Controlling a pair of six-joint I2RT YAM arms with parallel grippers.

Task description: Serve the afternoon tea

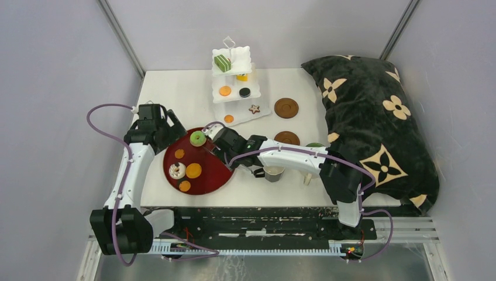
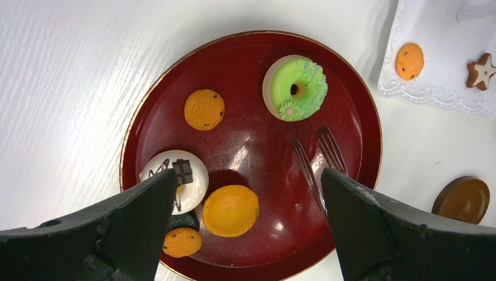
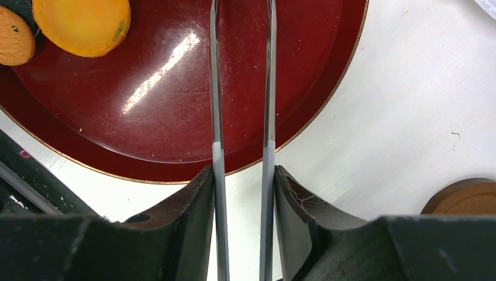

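The white three-tier stand (image 1: pixel 233 100) stands at the back and carries the green striped cake (image 1: pixel 222 62), an orange disc (image 1: pixel 225 91), a dark cookie (image 1: pixel 244 92) and the star cookie (image 1: pixel 254 109). The green donut (image 2: pixel 295 88) lies on the dark red tray (image 2: pixel 245 58) with orange discs (image 2: pixel 230 210) and a white iced sweet (image 2: pixel 174 174). My left gripper (image 2: pixel 248 199) is open above the tray's back left edge. My right gripper (image 3: pixel 243 175) is partly open around the metal tongs (image 3: pixel 217 117), whose tips (image 2: pixel 319 158) rest on the tray beside the donut. Two brown coasters (image 1: pixel 286 108) lie right of the stand.
A mug (image 1: pixel 273 174) stands near the front edge, partly hidden under my right arm. A large black pillow with cream flowers (image 1: pixel 374 123) fills the right side of the table. The stand's bottom tier (image 2: pixel 433 88) lies just behind the tray.
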